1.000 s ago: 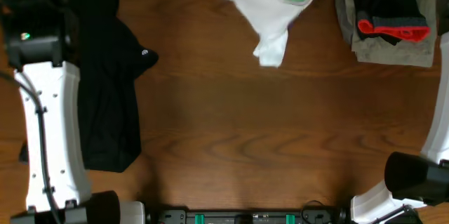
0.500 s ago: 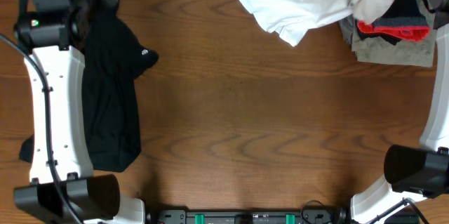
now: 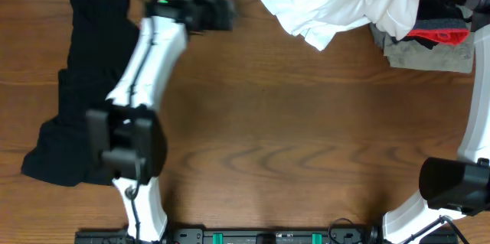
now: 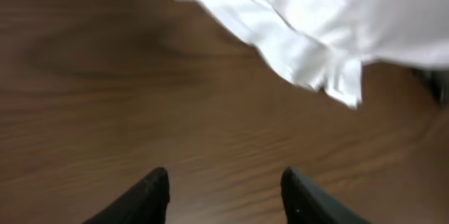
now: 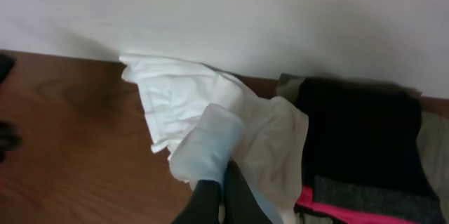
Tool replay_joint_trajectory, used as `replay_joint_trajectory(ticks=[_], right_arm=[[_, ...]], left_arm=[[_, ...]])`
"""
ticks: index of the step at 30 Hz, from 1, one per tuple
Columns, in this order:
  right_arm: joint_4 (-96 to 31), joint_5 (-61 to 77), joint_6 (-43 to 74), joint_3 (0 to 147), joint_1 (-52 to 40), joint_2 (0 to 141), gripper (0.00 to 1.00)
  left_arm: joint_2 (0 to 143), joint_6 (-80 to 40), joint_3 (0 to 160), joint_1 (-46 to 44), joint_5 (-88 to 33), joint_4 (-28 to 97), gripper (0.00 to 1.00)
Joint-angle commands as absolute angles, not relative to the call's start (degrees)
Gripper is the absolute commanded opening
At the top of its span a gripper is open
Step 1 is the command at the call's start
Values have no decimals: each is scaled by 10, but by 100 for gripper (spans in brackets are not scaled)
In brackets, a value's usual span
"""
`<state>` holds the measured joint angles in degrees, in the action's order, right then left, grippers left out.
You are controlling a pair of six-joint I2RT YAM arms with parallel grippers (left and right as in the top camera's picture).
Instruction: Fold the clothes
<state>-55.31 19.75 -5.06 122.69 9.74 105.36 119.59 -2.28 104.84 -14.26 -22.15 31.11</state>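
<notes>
Clothes counted: one white T-shirt (image 3: pixel 321 3), bunched at the tabletop's (image 3: pixel 291 137) far edge; one black garment (image 3: pixel 80 83), spread at the left.
Pincers: two. The left pincer (image 4: pixel 223 178) is parted and empty over bare wood, near the shirt's hem. The right pincer (image 5: pixel 219 190) is clamped on a fold of the white T-shirt.
Around: one pile (image 3: pixel 429 45) of grey, black and red cloth, touching the shirt.
Hidden: the left arm covers part of the black garment.

Text check: nothing legible.
On the white shirt (image 3: pixel 329 3), black garment (image 3: pixel 84 68) and folded pile (image 3: pixel 429 53), no readable print, tag or number in any view.
</notes>
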Motion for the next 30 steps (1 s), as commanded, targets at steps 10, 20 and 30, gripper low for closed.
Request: replay_joint_trajectory(ticks=[10, 20, 30], right_arm=[[-571, 199, -61, 1225, 98, 1051, 1], [-580, 199, -63, 1225, 98, 1051, 1], [-581, 199, -65, 1225, 98, 1051, 1]], left_arm=[[1313, 82, 1048, -240, -184, 114, 76], [1384, 161, 1048, -254, -183, 29, 77], [1393, 161, 1048, -267, -184, -3, 78]])
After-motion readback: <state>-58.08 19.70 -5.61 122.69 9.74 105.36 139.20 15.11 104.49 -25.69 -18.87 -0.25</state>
